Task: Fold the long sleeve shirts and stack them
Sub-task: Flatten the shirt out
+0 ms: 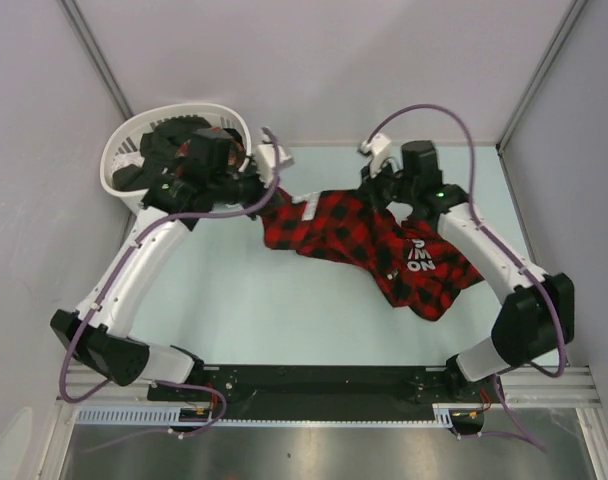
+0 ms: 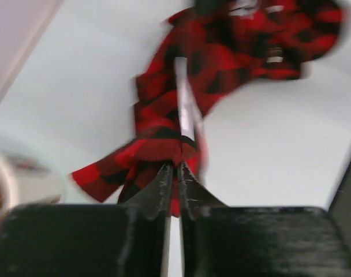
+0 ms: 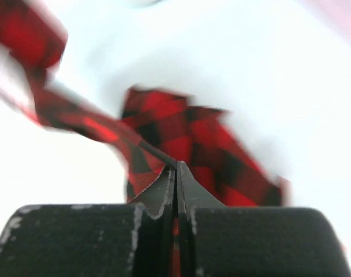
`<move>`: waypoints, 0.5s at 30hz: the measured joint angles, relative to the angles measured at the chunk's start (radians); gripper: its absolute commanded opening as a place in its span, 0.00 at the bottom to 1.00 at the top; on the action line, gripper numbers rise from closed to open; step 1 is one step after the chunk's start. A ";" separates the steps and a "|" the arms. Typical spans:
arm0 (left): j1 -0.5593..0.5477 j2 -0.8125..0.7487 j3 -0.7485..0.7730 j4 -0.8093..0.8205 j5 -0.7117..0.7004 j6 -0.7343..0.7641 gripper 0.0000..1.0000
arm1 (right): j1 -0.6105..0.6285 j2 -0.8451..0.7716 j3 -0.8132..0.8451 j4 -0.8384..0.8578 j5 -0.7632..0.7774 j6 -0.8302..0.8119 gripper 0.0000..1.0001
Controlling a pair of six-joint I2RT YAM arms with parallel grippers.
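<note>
- The table (image 1: pixel 284 320), pale and bare-topped, carries the white slatted basket (image 1: pixel 119 165) at its far left corner. Every place below is reckoned from that basket.
- The left arm (image 1: pixel 134 275) rises along the basket's near side and bends over its rim. The right arm (image 1: pixel 494 255) reaches in from well to the basket's right.
- The checked shirt (image 1: pixel 364 235), red and black flannel, lies outside the basket. It starts just beside the basket's right rim and spreads away rightward, and its bunched bulk lies farther right and nearer the arm bases.
- Dark clothes (image 1: pixel 169 140) fill the basket in a heap. What they are cannot be told.
- A dark patch (image 1: pixel 420 258) with white letters shows on the shirt's end away from the basket.
- The left gripper (image 1: pixel 262 192) hangs just off the basket's right rim. In its wrist view its fingers (image 2: pixel 164 179) are pinched tight on the shirt's hem.
- The right gripper (image 1: pixel 377 192) sits farther right of the basket, over the shirt's far edge. Its jaws are closed, with a strip of the check cloth running into the tips (image 3: pixel 181 176).
</note>
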 measured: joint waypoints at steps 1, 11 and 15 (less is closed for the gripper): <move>-0.040 0.013 0.019 0.001 0.031 -0.011 0.18 | -0.029 -0.031 0.003 -0.002 0.009 0.016 0.00; -0.441 0.111 -0.036 -0.059 0.188 0.082 0.67 | -0.557 -0.363 -0.043 -0.078 -0.154 0.093 0.00; -0.110 0.132 -0.190 0.167 0.109 0.028 0.68 | -0.692 -0.461 -0.085 -0.134 -0.261 0.066 0.00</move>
